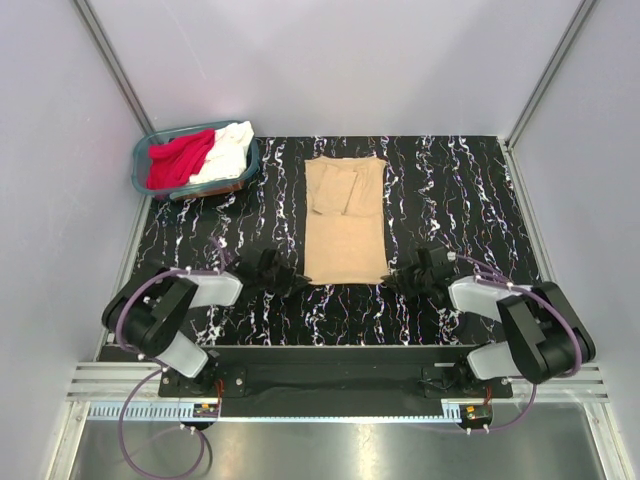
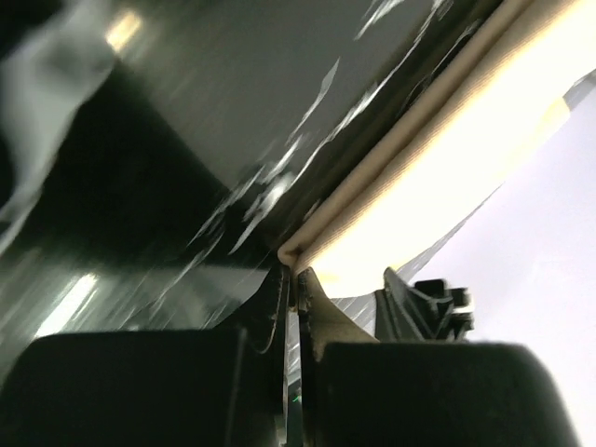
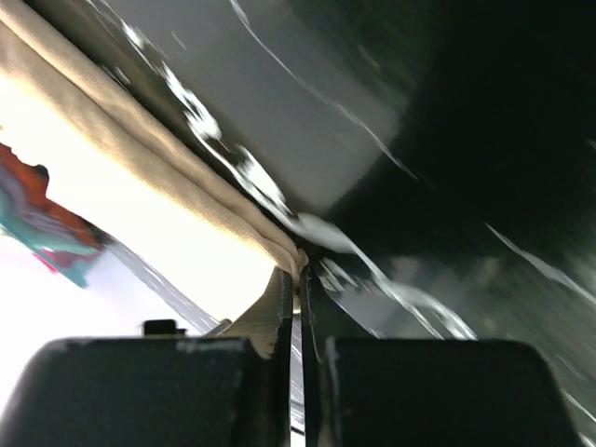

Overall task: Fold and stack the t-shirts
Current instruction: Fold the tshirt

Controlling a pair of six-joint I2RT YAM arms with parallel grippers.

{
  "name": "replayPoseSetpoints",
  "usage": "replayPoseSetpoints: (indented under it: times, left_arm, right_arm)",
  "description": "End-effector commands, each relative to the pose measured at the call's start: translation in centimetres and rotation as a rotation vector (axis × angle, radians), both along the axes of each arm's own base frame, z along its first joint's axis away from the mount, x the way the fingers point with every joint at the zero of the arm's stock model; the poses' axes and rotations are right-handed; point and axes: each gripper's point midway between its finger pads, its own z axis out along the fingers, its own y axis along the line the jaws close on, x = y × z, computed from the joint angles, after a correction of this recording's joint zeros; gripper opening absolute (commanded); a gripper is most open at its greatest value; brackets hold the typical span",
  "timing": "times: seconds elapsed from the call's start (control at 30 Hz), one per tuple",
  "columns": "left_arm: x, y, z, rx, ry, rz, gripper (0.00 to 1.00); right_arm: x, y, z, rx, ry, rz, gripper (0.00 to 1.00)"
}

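The tan t-shirt (image 1: 345,220) lies flat mid-table as a long narrow panel, sleeves folded in at its far end. My left gripper (image 1: 298,281) sits at its near left corner and my right gripper (image 1: 393,277) at its near right corner. In the left wrist view, the left gripper (image 2: 293,272) is shut on the tan hem (image 2: 438,121). The right gripper (image 3: 300,270) pinches the tan corner (image 3: 140,158) the same way. The red t-shirt (image 1: 180,157) and white t-shirt (image 1: 228,150) lie bunched in the basket.
The teal basket (image 1: 145,172) stands at the back left corner of the black marbled table (image 1: 450,200). Grey walls close in the left, right and far sides. A metal rail (image 1: 330,385) carrying the arm bases runs along the near edge.
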Motion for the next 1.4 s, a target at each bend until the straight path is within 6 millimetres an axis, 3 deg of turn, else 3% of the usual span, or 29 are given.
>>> replayPoseSetpoints:
  times: [0.0, 0.13, 0.2, 0.23, 0.3, 0.33, 0.37, 0.53, 0.67, 0.83, 0.97, 1.07, 1.1, 1.17, 1.2, 1.27, 1.3, 1.33, 1.37]
  left_arm:
    - [-4.0, 1.6, -0.5, 0.071, 0.056, -0.053, 0.00]
    - [-6.1, 1.5, 2.5, 0.028, 0.008, -0.054, 0.00]
    - [-7.8, 1.4, 2.9, 0.040, 0.023, -0.067, 0.00]
    - [-8.2, 1.3, 3.4, 0.035, 0.020, -0.070, 0.00]
    - [-9.7, 1.0, 4.4, 0.015, 0.025, -0.078, 0.00]
    - [-10.2, 0.9, 4.9, 0.001, 0.023, -0.079, 0.00]
    - [-11.2, 0.4, 6.0, -0.025, 0.005, -0.103, 0.00]
    - [-14.3, 0.5, 8.4, -0.065, 0.004, -0.085, 0.00]
    - [-16.9, 0.3, 9.1, -0.069, 0.012, -0.126, 0.00]
    - [-18.1, -0.2, 10.1, -0.066, 0.013, -0.127, 0.00]
    - [-16.7, -0.6, 12.5, -0.047, -0.070, -0.107, 0.00]
    - [-13.9, -0.2, 15.2, 0.005, -0.175, -0.076, 0.00]
    - [-13.3, -0.4, 16.9, 0.018, -0.222, -0.116, 0.00]
    - [-10.5, 0.3, 17.6, 0.069, -0.251, -0.086, 0.00]
    - [-9.7, 0.1, 19.1, 0.071, -0.290, -0.115, 0.00]
    - [-7.0, 0.7, 19.4, 0.118, -0.303, -0.110, 0.00]
    - [-5.7, 0.5, 21.1, 0.102, -0.337, -0.104, 0.00]
    - [-3.6, 1.0, 20.6, 0.132, -0.324, -0.077, 0.00]
    - [-2.9, 0.8, 20.7, 0.139, -0.327, -0.117, 0.00]
  right_arm:
    - [-4.8, -1.5, -1.0, -0.085, 0.100, 0.080, 0.00]
    - [-7.5, -1.8, 2.2, -0.049, 0.016, 0.134, 0.00]
    - [-9.7, -2.1, 2.2, -0.043, 0.067, 0.151, 0.00]
    - [-10.2, -1.7, 3.4, -0.005, 0.028, 0.170, 0.00]
    - [-11.8, -1.8, 3.9, 0.001, 0.047, 0.194, 0.00]
    - [-12.1, -1.6, 5.3, 0.022, 0.002, 0.219, 0.00]
    - [-13.2, -2.0, 5.3, 0.009, 0.031, 0.229, 0.00]
    - [-15.4, -2.2, 8.7, 0.037, -0.026, 0.291, 0.00]
    - [-17.5, -2.7, 9.8, 0.053, -0.017, 0.300, 0.00]
    - [-18.4, -2.6, 11.7, 0.085, -0.041, 0.317, 0.00]
    - [-17.5, -2.1, 12.8, 0.081, -0.061, 0.343, 0.00]
    - [-16.0, -1.7, 14.0, 0.056, -0.095, 0.357, 0.00]
    - [-15.3, -1.6, 15.1, 0.045, -0.129, 0.370, 0.00]
    - [-13.6, -1.0, 15.6, 0.025, -0.131, 0.383, 0.00]
    - [-12.7, -0.6, 16.9, 0.016, -0.164, 0.403, 0.00]
    - [-10.3, 0.3, 16.8, 0.000, -0.130, 0.429, 0.00]
    - [-9.1, 0.7, 18.5, -0.011, -0.172, 0.463, 0.00]
    - [-7.6, 1.1, 17.8, -0.023, -0.128, 0.476, 0.00]
    - [-6.0, 0.7, 18.2, -0.023, -0.132, 0.460, 0.00]
